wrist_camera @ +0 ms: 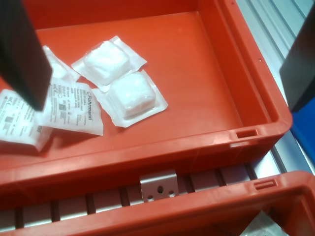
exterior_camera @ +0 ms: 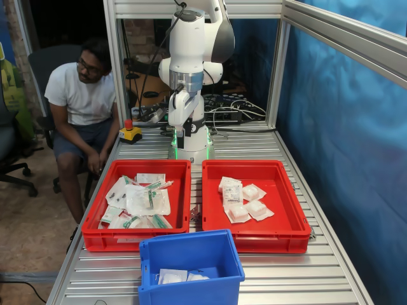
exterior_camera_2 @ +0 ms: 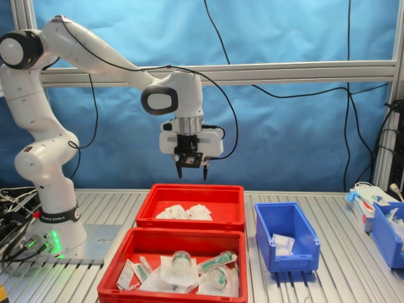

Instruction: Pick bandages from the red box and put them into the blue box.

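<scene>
The red box [exterior_camera: 289,213] holds several white bandage packets [exterior_camera: 243,200]; it is the far tray in the second exterior view [exterior_camera_2: 196,188]. In the wrist view two puffy bandages [wrist_camera: 118,78] lie side by side on its floor [wrist_camera: 197,73], next to flatter printed packets [wrist_camera: 69,105]. My gripper [exterior_camera_2: 192,172] hangs open and empty well above this box. It shows in the first exterior view [exterior_camera: 185,133], and its dark fingers [wrist_camera: 22,49] frame the wrist view. The blue box [exterior_camera: 191,289] stands in front of the trays with a few white packets [exterior_camera: 175,275] inside; it also shows in the second exterior view [exterior_camera_2: 295,262].
A second red tray [exterior_camera: 95,238] beside the red box holds several green-printed wrappers [exterior_camera: 140,200]. A person [exterior_camera: 82,95] sits at the first exterior view's left, near a yellow stop button [exterior_camera: 130,133]. Another blue bin [exterior_camera_2: 388,230] stands at the second exterior view's right. Aluminium frame posts [exterior_camera: 278,63] surround the table.
</scene>
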